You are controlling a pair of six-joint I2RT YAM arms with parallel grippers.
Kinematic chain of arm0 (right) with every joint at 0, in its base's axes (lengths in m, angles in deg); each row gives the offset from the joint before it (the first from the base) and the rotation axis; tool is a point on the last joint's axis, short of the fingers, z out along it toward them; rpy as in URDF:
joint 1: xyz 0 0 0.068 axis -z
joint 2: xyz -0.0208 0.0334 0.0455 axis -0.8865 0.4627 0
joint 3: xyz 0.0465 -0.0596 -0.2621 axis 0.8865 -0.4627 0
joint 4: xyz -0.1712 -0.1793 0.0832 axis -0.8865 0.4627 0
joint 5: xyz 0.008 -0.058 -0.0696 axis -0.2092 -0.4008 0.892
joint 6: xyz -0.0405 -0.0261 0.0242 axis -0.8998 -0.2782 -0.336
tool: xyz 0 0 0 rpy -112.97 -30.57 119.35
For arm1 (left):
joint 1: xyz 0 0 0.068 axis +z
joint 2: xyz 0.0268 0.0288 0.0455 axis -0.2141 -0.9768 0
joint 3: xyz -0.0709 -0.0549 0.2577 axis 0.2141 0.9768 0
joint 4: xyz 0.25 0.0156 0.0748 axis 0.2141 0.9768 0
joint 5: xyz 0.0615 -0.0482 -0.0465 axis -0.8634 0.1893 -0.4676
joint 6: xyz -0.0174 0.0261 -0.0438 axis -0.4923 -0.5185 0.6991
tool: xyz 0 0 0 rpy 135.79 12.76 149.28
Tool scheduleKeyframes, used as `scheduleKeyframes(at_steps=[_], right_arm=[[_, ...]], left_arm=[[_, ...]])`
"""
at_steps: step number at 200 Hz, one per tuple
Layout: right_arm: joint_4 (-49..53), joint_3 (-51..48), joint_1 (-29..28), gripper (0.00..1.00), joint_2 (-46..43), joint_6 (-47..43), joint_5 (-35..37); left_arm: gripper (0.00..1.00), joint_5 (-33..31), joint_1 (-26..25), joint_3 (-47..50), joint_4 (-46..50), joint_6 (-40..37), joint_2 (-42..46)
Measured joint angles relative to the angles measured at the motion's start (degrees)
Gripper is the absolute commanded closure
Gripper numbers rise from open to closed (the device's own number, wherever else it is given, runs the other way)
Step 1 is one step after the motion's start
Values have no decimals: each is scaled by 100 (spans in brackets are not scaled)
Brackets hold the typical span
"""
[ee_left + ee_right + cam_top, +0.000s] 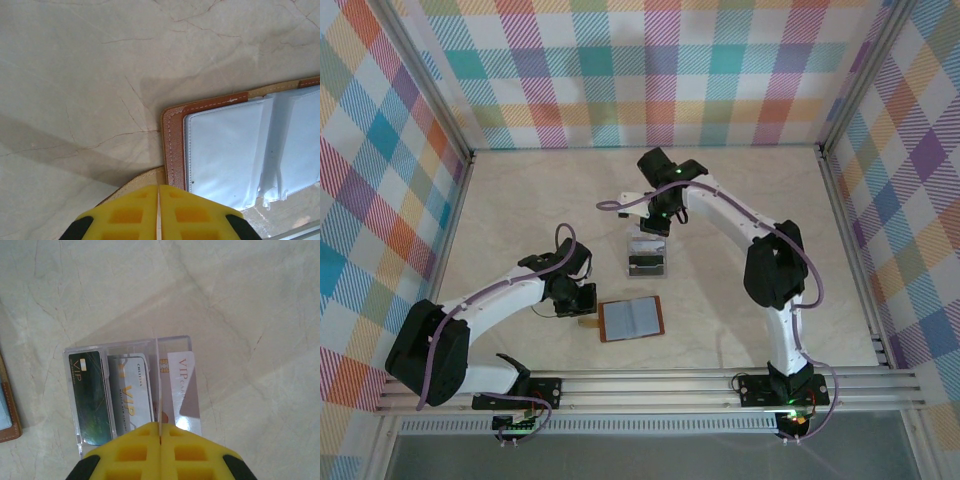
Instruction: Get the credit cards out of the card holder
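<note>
While the left gripper, pressed together, sits at the holder's tab and the right gripper, likewise closed, hangs over the cards in the tray beyond the holder, lift straight, no nudging!

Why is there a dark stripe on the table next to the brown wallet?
Left wrist view: that stripe is a soft shadow lying across the table, left of the card holder. Right wrist view: the clear sleeve holding the cards throws a faint grey shadow beyond it. Top external view: even light, no harsh glare.
</note>
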Motion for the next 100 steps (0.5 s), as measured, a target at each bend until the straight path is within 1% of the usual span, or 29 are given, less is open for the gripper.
scheduleKeyframes(at_steps=[52, 100], right_arm=[[273, 258, 13, 100, 308, -81, 127], [568, 542, 39, 100, 350, -127, 125]], left_arm=[[90, 42, 0, 0, -13, -22, -70], [90, 55, 0, 0, -31, -42, -151]])
